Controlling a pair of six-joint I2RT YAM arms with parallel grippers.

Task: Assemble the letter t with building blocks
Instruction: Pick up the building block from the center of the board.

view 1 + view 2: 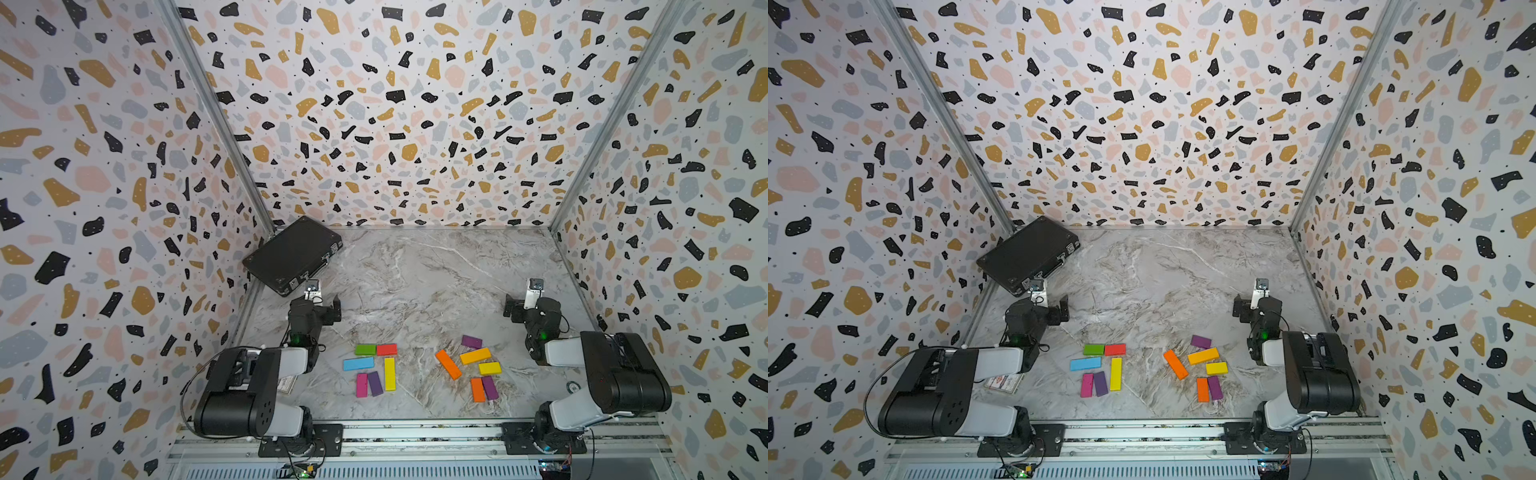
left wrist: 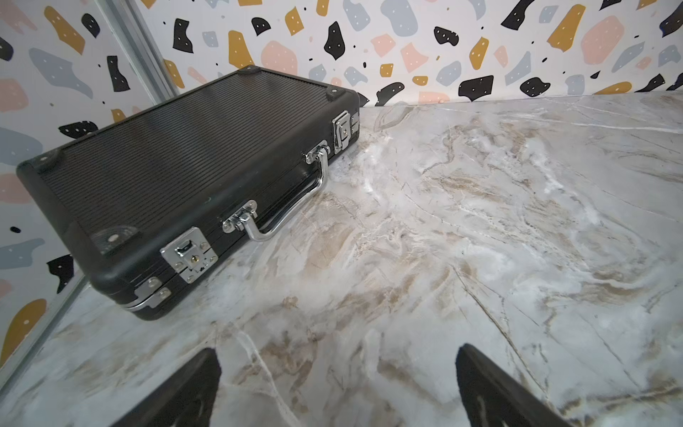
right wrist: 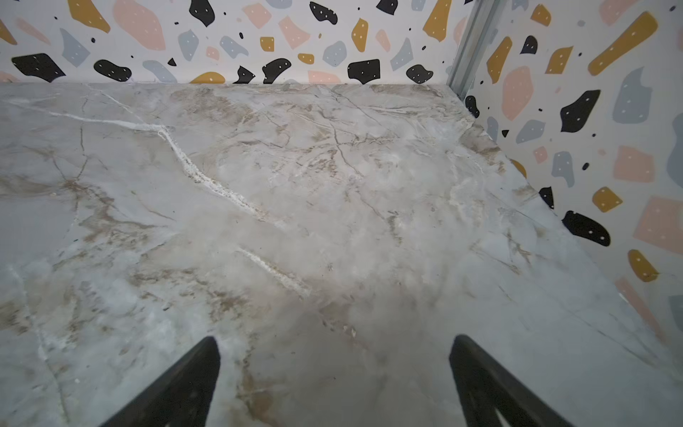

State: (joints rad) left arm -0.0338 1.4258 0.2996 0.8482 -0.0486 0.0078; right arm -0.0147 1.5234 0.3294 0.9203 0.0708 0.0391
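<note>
The building blocks lie flat in two loose groups near the front of the marble table in both top views. The left group has a green block (image 1: 365, 349), red (image 1: 386, 349), blue (image 1: 358, 363), a long yellow (image 1: 390, 374), pink (image 1: 361, 385) and purple (image 1: 375, 383). The right group has purple (image 1: 471, 341), amber (image 1: 475, 355), a long orange (image 1: 448, 364), yellow (image 1: 489, 368), orange (image 1: 477, 390) and purple (image 1: 490, 387). My left gripper (image 2: 336, 351) and right gripper (image 3: 332, 340) are open and empty over bare marble. Both sit behind the blocks and face the back wall.
A shut black case (image 1: 293, 253) with chrome latches lies in the back left corner, just ahead of the left gripper (image 1: 318, 309). Patterned walls enclose three sides. A small printed card (image 1: 1005, 382) lies under the left arm, and a small round disc (image 1: 573, 387) by the right arm's base.
</note>
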